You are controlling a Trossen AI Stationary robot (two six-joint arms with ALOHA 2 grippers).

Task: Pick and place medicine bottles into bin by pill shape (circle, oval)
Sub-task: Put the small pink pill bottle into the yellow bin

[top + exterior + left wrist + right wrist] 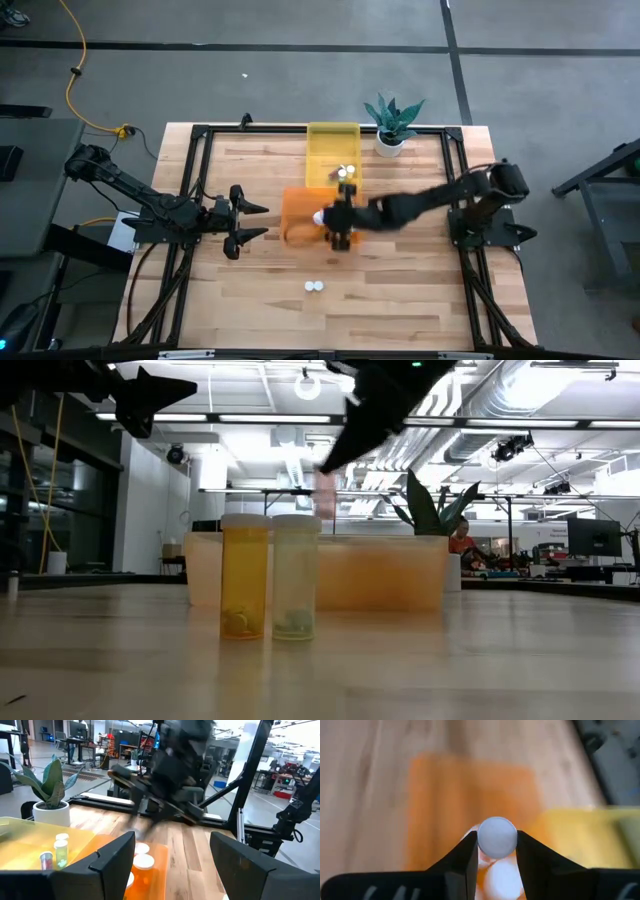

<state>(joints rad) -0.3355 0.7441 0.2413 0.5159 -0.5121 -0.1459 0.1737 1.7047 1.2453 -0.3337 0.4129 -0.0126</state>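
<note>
From above, the right gripper point(340, 222) hung over the translucent orange rectangular plastic bin point(300, 215), the yellow translucent bin point(332, 145) just beyond it; the left gripper point(250, 225) waited beside, fingers spread and empty.

At table level, two small white-capped medicine bottles point(268, 575) stood unsorted before the orange bin.

The left wrist camera showed capped bottles already in both bins.

The right wrist camera showed its fingers clamped on a white-capped bottle point(497, 836) above the orange bin: the placing step. Releasing it there should come next.
</note>
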